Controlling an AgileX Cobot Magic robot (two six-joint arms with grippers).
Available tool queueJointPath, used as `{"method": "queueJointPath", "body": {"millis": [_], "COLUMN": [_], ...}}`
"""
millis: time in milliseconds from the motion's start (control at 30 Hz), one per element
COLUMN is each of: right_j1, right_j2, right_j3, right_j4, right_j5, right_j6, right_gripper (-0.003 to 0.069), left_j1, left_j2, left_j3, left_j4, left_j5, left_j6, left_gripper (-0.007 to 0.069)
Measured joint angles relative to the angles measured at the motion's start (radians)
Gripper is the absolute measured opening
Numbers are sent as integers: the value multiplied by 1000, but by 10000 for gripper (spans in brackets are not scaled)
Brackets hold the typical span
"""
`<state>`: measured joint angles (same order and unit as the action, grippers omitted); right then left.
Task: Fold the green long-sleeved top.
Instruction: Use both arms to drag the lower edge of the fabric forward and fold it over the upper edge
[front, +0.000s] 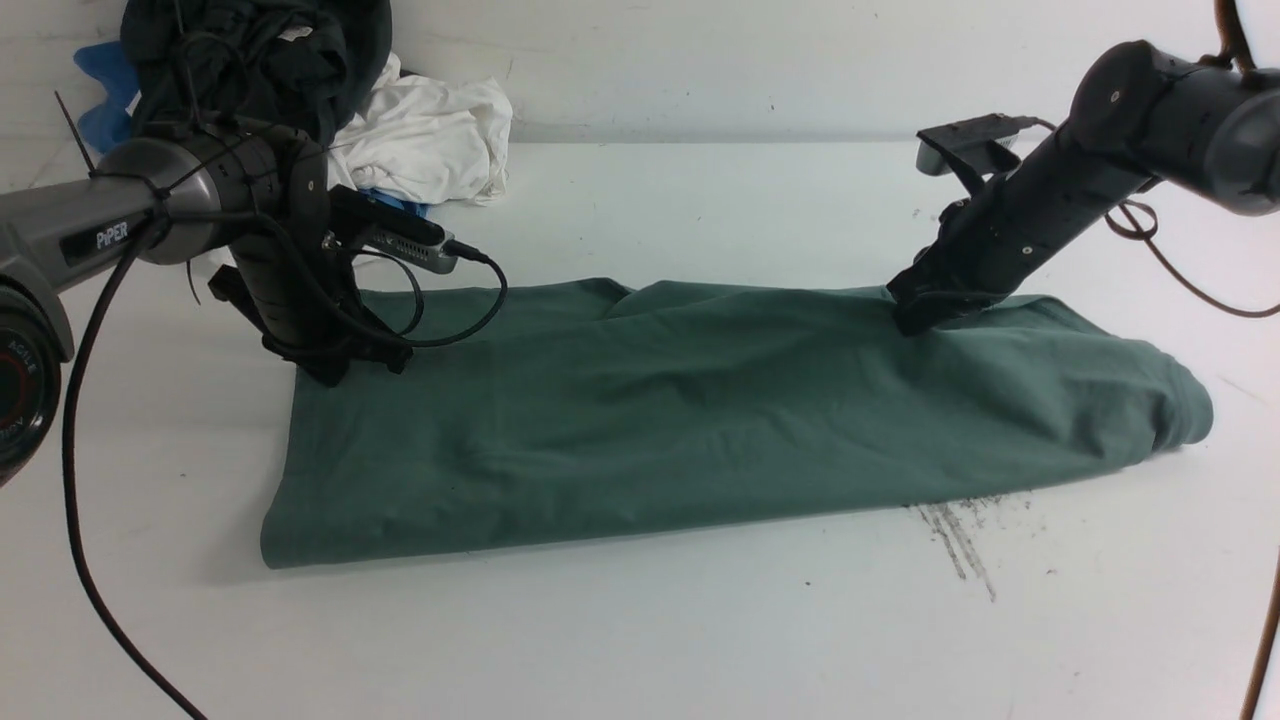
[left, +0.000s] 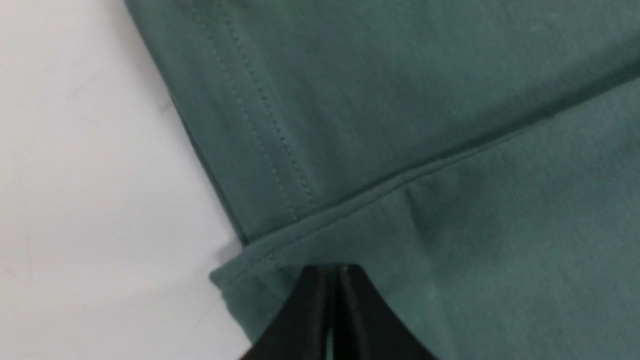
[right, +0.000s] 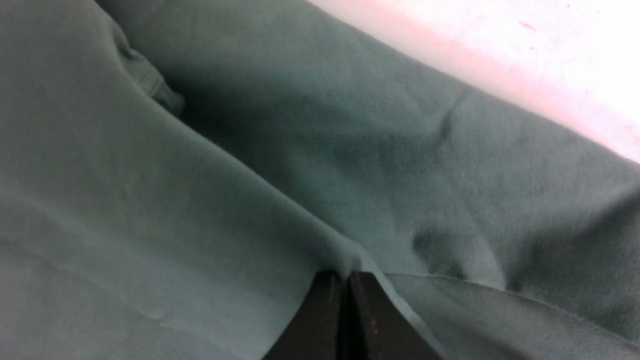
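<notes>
Progress looks about halfway to me. The green long-sleeved top (front: 700, 420) lies on the table (front: 640, 640) as one long band, starting just in front of the heap of spare clothes (front: 420, 140) and running well away from it. No sleeve sticks out and no chest logo shows, so I judge the sleeves and sides are already turned in. The layered stitched hem (left: 260, 125) in the left wrist view fits that.

The left gripper (front: 340, 370) is down on the corner of the band nearest the heap, jaws pressed together beside the hem corner. A sliver of green shows between them, so I read it as a thin pinch of the top, though not with certainty. The right gripper (front: 915, 320) sits on the same long edge, the one on the heap's side, but far along from the heap. Its jaws are squeezed together with a ridge of cloth drawn into the tips, so it pinches the top too.

Left to do, as I see it: carry that held edge over, fold the band into a compact packet, and flatten the end farthest from the heap, which is rounded and bunched
</notes>
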<state>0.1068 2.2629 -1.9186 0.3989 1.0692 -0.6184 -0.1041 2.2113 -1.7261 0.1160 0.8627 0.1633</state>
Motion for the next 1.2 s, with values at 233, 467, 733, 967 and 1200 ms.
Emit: {"method": "queueJointPath", "body": {"millis": [233,467,733,967,1200], "right_j1": [1,1,1,1,1], "right_j2": [-41,-69,-69,-69,-69], "right_j3": [0,0,0,0,0], "right_j4": [-19,-39,-42,-42,-41], "right_j5": [11,16,17,23,26], "right_j6": [29,29,32,33,33], "right_gripper": [-3,-3,-3,-3,-3], "left_j1": [-1,1,16,16,12], "left_j2": [-87,-91,14,23,15], "left_j3": [1,1,-2,-8,-7], "left_j4": [10,-5,16,26,26], "left_j5": [-11,-29,-26,-31,-29], "left_j6": [0,-1,-29,-79,-85], "left_gripper": [-8,7,242,177,1]}}
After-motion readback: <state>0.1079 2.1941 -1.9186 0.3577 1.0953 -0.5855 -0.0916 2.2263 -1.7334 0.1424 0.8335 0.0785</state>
